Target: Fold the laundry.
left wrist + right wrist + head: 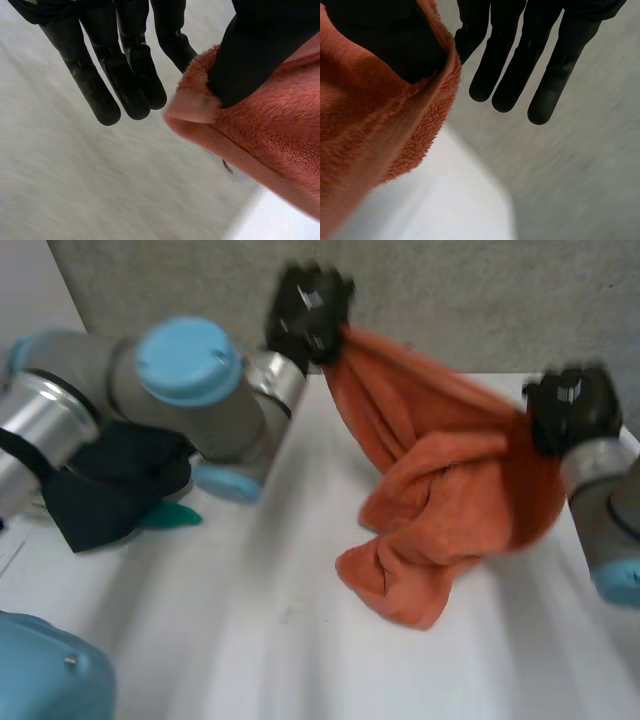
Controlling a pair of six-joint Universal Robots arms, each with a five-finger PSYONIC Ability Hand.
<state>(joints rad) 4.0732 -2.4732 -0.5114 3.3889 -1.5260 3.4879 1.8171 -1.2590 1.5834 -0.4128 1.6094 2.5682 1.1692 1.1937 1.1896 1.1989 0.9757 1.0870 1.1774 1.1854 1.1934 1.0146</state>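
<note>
An orange towel (440, 490) hangs over the white table (250, 620), its top edge stretched between my two hands and its lower part bunched on the table. My left hand (310, 310) holds the towel's far left corner, raised near the back wall. In the left wrist view the thumb (255, 55) pinches the towel's hemmed corner (270, 135) while the other fingers (125, 65) stay straight. My right hand (572, 410) grips the right end of the same edge. In the right wrist view its thumb (385, 40) pinches the towel (370, 130) beside straight fingers (520, 55).
A dark cloth pile (100, 490) with a teal piece (170, 515) lies at the table's left, under my left arm (190, 360). A grey wall (480, 290) stands close behind the table. The table's right edge runs near my right arm (610, 530).
</note>
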